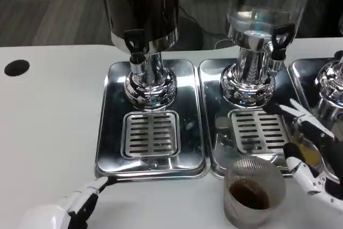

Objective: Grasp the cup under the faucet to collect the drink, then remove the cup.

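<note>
A ribbed clear cup (252, 197) with a little dark drink in it stands on the white table, just in front of the middle drip tray (220, 148). It is not under any faucet. My right hand (310, 151) is just to the cup's right with its fingers (300, 112) spread, and it holds nothing; its lowest finger lies close to the cup's rim. The dark-drink dispenser (142, 4) with its black faucet (134, 41) stands at the back left, over the left drip tray (110, 132). My left hand (61, 212) lies low at the front left, empty, fingertips near that tray's corner.
A clear dispenser (262, 4) with a black faucet (282, 36) stands over the middle tray. A third dispenser base (332, 84) is at the right edge. A black round hole (16, 67) marks the table at far left. Bare white table (48, 132) stretches left of the trays.
</note>
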Available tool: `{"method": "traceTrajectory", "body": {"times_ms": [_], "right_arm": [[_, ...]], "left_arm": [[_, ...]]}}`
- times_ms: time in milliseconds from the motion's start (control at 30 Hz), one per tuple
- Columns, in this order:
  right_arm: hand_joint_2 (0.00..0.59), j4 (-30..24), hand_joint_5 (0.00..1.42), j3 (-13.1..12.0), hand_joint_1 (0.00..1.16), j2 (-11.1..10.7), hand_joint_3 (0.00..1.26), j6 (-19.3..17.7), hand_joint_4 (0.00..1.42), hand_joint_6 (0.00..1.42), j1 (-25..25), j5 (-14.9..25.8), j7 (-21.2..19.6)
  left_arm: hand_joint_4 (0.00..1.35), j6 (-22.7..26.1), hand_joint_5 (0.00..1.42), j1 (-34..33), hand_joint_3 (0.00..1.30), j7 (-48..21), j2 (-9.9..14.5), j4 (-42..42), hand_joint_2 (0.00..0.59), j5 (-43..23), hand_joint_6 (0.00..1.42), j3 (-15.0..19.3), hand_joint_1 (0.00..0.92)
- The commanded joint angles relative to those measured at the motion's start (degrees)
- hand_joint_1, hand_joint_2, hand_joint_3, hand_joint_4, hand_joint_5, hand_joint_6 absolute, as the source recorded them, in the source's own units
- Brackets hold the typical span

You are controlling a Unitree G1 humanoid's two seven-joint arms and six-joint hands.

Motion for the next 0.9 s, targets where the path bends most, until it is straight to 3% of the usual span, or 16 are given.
{"method": "traceTrajectory", "body": {"times_ms": [33, 233, 467, 667, 900], "right_arm": [[0.582, -4.7, 0.00, -3.0, 0.51, -0.6, 0.19, 7.6, 0.00, 0.00, 2.2, -8.7, -4.3], [0.580, -9.5, 0.00, -4.6, 0.51, 0.2, 0.17, 18.0, 0.00, 0.00, 4.2, -16.6, -9.5], [0.572, -13.3, 0.00, -6.1, 0.49, 0.9, 0.14, 26.8, 0.00, 0.00, 6.6, -18.7, -13.7], [0.546, -16.4, 0.00, -6.8, 0.43, 1.2, 0.10, 30.3, 0.00, 0.00, 8.9, -19.1, -15.2], [0.509, -19.8, 0.00, -5.7, 0.30, 1.6, 0.00, 30.8, 0.00, 0.00, 11.9, -23.2, -17.4]], "left_arm": [[0.18, -0.4, 0.22, -2.1, 0.24, 1.7, 0.9, 1.3, 0.095, 0.0, 0.34, 0.3, 0.000], [0.15, -0.9, 0.18, -5.6, 0.22, 3.6, 2.1, 3.5, 0.094, 0.6, 0.31, 0.1, 0.000], [0.09, 1.4, 0.13, -9.4, 0.18, 4.6, 3.0, 4.1, 0.093, 4.5, 0.27, 0.9, 0.000], [0.00, 3.2, 0.07, -11.0, 0.09, 4.2, 3.7, 3.8, 0.061, 5.4, 0.19, 1.8, 0.000], [0.00, 4.1, 0.04, -11.3, 0.01, 3.6, 4.5, 3.3, 0.054, 5.5, 0.16, 1.7, 0.000]]}}
